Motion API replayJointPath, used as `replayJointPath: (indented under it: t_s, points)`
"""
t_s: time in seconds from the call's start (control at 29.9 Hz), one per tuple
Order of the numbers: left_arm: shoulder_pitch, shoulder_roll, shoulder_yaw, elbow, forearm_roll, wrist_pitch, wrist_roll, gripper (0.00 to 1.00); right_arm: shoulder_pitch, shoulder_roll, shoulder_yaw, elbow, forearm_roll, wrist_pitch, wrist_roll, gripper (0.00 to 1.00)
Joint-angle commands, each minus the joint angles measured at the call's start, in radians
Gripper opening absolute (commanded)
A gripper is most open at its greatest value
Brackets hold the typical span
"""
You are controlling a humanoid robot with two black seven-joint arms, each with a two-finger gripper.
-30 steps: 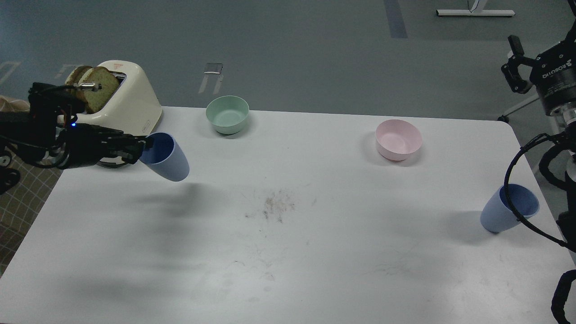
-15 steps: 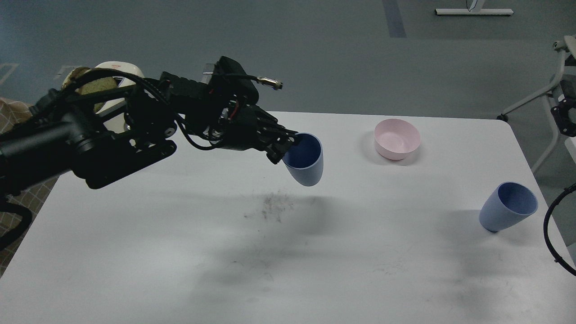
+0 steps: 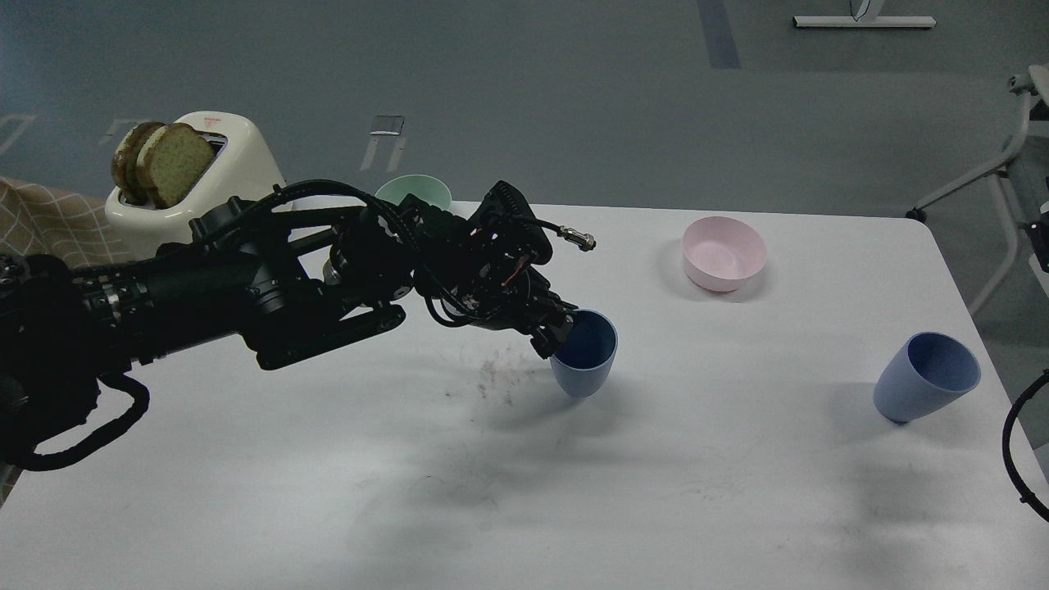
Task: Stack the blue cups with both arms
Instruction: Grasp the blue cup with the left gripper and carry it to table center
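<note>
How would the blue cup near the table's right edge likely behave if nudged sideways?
The free blue cup stands upright on its narrow base, so it would probably tip, then roll. It looks like thin plastic, likely light and stiff. It stands near the table edge, so it might roll off.

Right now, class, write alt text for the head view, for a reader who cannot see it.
The left gripper holds a blue cup by its rim at the middle of a white table. A second blue cup stands near the right edge, a pink bowl behind.
</note>
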Motion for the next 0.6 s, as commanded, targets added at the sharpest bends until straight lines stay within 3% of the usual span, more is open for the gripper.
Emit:
replayJointPath:
  t_s: [0.0, 0.57]
  points:
    - [0.003, 0.015, 0.002, 0.004, -0.002, 0.000, -0.002, 0.00, -0.001, 0.010, -0.003, 0.001, 0.000, 0.000, 0.001, 1.00]
    - [0.015, 0.105, 0.008, 0.044, -0.015, 0.000, -0.026, 0.00, 0.003, 0.011, -0.009, 0.016, 0.000, 0.000, -0.001, 1.00]
